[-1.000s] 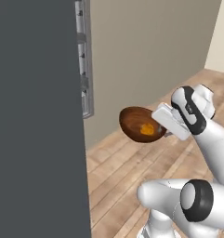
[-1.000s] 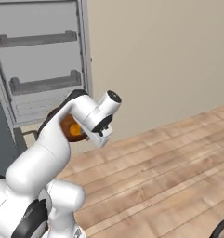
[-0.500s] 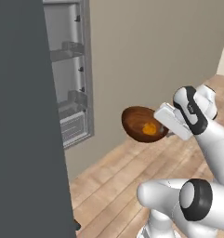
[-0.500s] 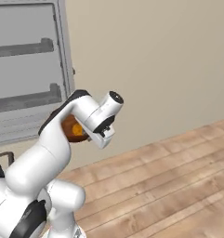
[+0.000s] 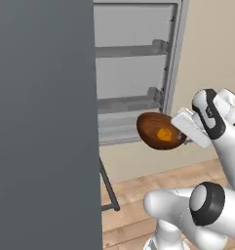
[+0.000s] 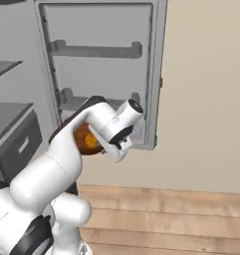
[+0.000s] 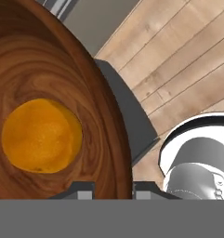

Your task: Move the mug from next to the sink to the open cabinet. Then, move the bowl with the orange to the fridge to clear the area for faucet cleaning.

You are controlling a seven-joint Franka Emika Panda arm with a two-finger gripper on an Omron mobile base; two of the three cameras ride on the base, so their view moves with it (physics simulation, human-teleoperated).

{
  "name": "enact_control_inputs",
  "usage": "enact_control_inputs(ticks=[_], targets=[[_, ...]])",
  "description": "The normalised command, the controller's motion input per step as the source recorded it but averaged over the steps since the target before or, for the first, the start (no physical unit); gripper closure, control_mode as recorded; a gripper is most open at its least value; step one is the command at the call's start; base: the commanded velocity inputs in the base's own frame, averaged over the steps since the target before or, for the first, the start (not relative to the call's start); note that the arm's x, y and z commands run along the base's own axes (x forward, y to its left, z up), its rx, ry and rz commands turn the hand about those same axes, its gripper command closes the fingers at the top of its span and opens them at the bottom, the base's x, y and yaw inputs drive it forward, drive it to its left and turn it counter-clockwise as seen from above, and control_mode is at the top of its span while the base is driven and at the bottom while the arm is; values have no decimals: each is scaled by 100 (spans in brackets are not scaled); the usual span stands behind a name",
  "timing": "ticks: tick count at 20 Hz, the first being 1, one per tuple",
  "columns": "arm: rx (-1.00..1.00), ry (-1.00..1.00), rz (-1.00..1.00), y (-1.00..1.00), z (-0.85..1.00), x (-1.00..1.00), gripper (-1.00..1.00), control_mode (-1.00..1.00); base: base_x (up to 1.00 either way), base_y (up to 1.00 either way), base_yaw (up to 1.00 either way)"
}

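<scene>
One bowl (image 5: pixel 158 131) sits in your hand (image 7: pixel 113 188), and its rim runs between the two fingertips (image 7: pixel 84 189), so the hand is closed on the bowl's edge. The orange (image 5: pixel 164 135) lies inside the bowl, near its middle. Take the open fridge door (image 5: pixel 133 73) as your landmark: the bowl hangs in the air in front of the door's lower shelf rail (image 5: pixel 128 102), apart from it, with bare wooden floor (image 5: pixel 138 195) below. To the left of the door, the fridge's dark grey side panel (image 5: pixel 41 122) stands close to the camera and closes off that side. To the right of the door, you have plain beige wall (image 6: pixel 206 89) and open room.

From the right base view, the arm hides most of the bowl (image 6: pixel 84 140); you see just a sliver of it with the orange (image 6: pixel 91 142). That view also gives you the fridge's inner shelves (image 6: pixel 9 112) left of the door. The hand view shows the wood grain and the orange (image 7: pixel 41 135) close up.

The bowl tilts, its mouth turned toward the left base camera.
</scene>
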Motion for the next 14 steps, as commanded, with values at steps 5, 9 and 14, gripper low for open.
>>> enact_control_inputs(ticks=[5,9,14], targets=[[0,0,0,0,0,0,100,100,23,-18,71],[0,0,0,0,0,0,100,100,99,-35,55],[0,0,0,0,0,0,100,100,8,0,87]])
